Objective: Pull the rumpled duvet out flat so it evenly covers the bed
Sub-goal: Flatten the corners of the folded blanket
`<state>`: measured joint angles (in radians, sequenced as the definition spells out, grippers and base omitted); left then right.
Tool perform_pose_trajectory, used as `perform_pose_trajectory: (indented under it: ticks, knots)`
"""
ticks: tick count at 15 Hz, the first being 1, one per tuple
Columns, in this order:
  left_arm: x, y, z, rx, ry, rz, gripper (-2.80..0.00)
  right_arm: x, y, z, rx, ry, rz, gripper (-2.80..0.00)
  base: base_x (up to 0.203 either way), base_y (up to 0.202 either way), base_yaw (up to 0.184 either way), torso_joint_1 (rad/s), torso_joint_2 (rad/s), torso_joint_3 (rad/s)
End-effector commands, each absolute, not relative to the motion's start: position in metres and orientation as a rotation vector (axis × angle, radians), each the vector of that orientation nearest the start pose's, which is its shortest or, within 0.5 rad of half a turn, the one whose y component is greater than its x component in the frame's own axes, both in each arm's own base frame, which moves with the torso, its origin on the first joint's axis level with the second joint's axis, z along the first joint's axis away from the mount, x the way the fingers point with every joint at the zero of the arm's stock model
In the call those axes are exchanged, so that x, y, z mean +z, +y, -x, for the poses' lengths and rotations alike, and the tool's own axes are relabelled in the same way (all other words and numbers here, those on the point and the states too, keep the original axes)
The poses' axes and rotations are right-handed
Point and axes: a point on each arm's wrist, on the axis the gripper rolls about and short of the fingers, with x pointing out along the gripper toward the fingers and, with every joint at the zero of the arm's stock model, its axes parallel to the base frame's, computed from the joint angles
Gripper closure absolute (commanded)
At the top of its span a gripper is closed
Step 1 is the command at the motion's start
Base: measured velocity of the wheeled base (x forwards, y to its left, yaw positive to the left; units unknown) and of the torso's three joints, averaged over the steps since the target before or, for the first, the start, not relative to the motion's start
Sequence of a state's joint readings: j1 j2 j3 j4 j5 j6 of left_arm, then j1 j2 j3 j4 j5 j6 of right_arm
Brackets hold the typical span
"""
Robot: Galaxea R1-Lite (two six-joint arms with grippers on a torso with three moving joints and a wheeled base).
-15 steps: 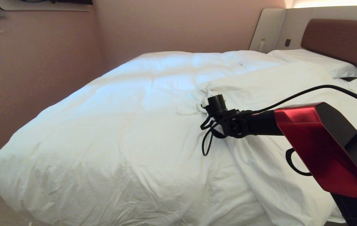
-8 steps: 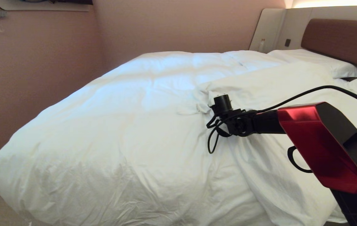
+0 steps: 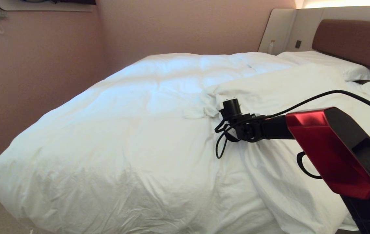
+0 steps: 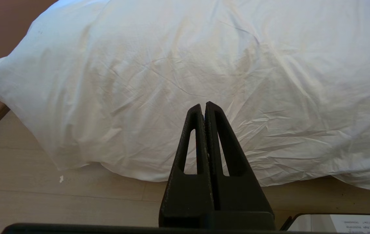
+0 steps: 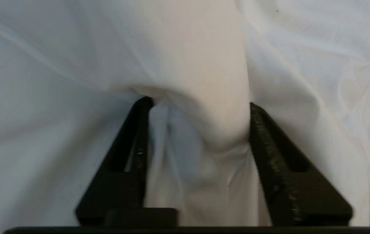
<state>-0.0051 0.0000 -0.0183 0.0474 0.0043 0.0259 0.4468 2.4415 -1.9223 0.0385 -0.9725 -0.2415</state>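
From the head view, the thick, puffy white quilted duvet (image 3: 132, 130) lies over the wide low bed (image 3: 350, 39) with its brown padded headboard, smooth on the left half but folded back on the right, where a bunched ridge runs from the middle toward the far right pillows. The right end effector (image 3: 227, 100) sits at the near tip of that fold, reached out on its black and red arm, its fingers hidden there by the wrist. In the left wrist view, the left end effector (image 4: 203, 107) hangs with its fingers pressed together and empty, near the foot of the bed, above the pale wooden floor (image 4: 41, 195) where the duvet's edge drapes down. In the right wrist view, the black fingers (image 5: 266, 136) stand part-way apart astride a soft hump of cloth that fills the gap and touches both; whether they pinch it firmly I cannot tell. The duvet looks soft, bulky and light for its size, likely to slip from a shallow pinch; a deep hold on the folded edge seems best.
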Motion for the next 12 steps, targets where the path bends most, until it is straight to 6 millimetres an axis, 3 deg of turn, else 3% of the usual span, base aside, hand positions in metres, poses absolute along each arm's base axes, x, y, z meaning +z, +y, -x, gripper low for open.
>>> perform_pose_trajectory:
  ticks: [1, 7, 12]
  knots:
    - [0.076, 0.000, 0.024, 0.000, 0.029, -0.026, 0.00, 0.121, 0.198, -0.457, -0.464, 0.492, 0.603, 0.00, 0.000, 0.000, 0.000, 0.000, 0.00, 0.000]
    - [0.076, 0.000, 0.024, -0.001, 0.029, -0.026, 0.00, 0.128, 0.193, -0.460, -0.477, 0.471, 0.575, 0.00, 0.000, 0.000, 0.000, 0.000, 0.00, 0.000]
    - [0.076, 0.000, 0.024, -0.001, 0.029, -0.026, 0.00, 0.173, 0.170, -0.452, -0.533, 0.400, 0.492, 0.00, 0.000, 0.000, 0.000, 0.000, 0.00, 0.000]
